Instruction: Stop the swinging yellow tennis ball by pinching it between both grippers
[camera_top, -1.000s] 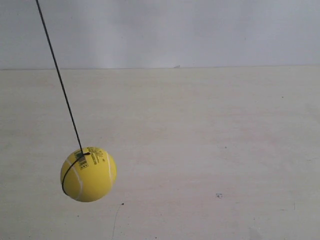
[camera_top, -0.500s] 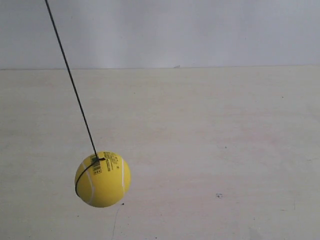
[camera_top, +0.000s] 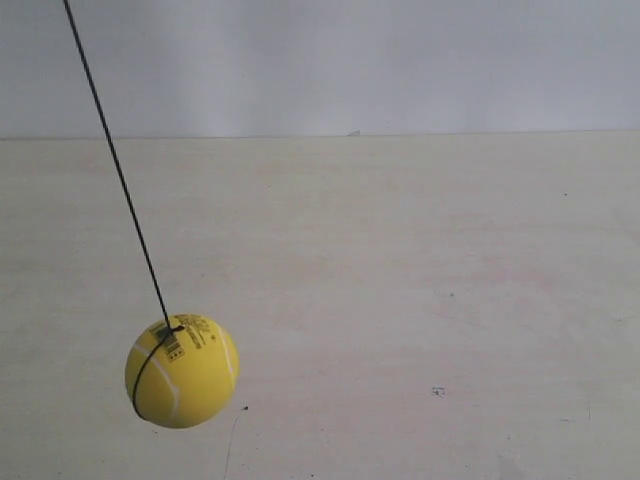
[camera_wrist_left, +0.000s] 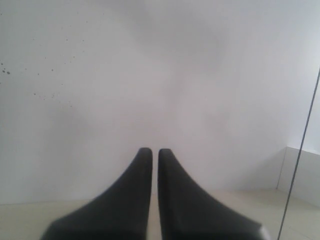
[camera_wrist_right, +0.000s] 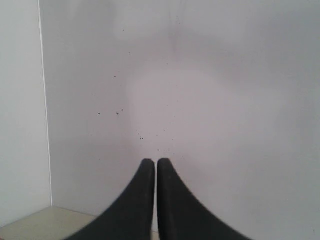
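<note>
left gripper (camera_wrist_left: 154, 151) has its fingers pressed nearly together w/ nothing between; right gripper (camera_wrist_right: 152, 161) is the same. both face a blank wall and neither shows in the exterior view. the yellow tennis ball (camera_top: 182, 371) hangs low over the table (camera_top: 420, 300) at that view's left, string (camera_top: 115, 160) slanted. best bet imo: bring both arms to ball height from opposite sides, then squeeze at mid-swing, clear of the string.

I see the bright yellow tennis ball (camera_top: 182, 371) swung back toward the exterior view's left. It's lower now. The thin black string (camera_top: 117, 160) shifted with it.
</note>
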